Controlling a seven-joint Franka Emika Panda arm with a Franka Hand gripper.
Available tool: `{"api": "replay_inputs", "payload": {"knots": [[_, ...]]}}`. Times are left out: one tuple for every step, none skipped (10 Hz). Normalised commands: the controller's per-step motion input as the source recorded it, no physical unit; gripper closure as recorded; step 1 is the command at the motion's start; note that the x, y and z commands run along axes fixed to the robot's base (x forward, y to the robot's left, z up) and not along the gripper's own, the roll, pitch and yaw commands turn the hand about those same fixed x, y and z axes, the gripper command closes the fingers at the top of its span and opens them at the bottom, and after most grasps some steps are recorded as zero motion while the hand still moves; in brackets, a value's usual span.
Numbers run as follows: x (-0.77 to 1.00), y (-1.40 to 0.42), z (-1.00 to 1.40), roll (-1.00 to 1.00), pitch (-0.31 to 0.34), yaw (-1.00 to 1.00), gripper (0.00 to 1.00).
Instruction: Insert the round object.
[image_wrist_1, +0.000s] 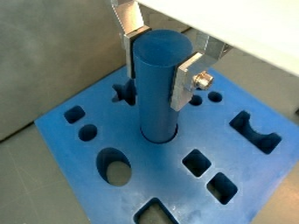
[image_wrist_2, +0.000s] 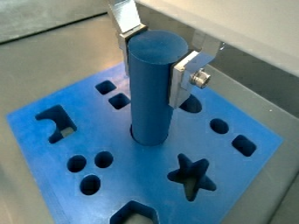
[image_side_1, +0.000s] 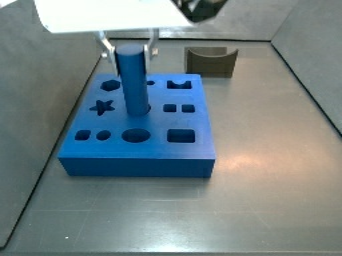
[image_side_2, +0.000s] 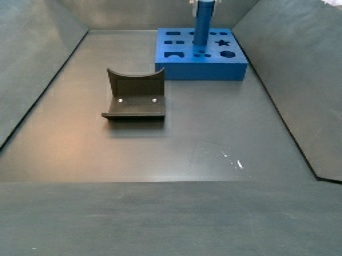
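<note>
round object (image_wrist_2: 156, 87) in block (image_wrist_2: 70, 149) — gripper (image_wrist_2: 158, 54) astride

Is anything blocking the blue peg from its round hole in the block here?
Nothing visible does. The gripper holds the round peg upright between its fingers, and the peg's lower end already sits in a hole in the middle of the blue block.

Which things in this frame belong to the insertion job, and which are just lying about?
Belongs to the job:
- tall smooth blue cylinder, standing in the block's central round hole
- flat blue block with shaped holes
- gripper, its silver fingers either side of the cylinder's top

Just lying about:
- small dark grey block with a curved notch, apart on the floor
</note>
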Motion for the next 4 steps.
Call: {"api": "replay_inputs", "payload": {"knots": [[0.17, 0.01, -0.31, -0.01, 0.0, 0.0, 1.0], [0.23, 0.0, -0.34, -0.1, 0.027, 0.0, 1.0], [0.13, 0.02, -0.36, -0.18, 0.0, -0.07, 1.0], [-0.05, 0.0, 0.0, 0.0, -0.087, 0.0, 1.0]]}}
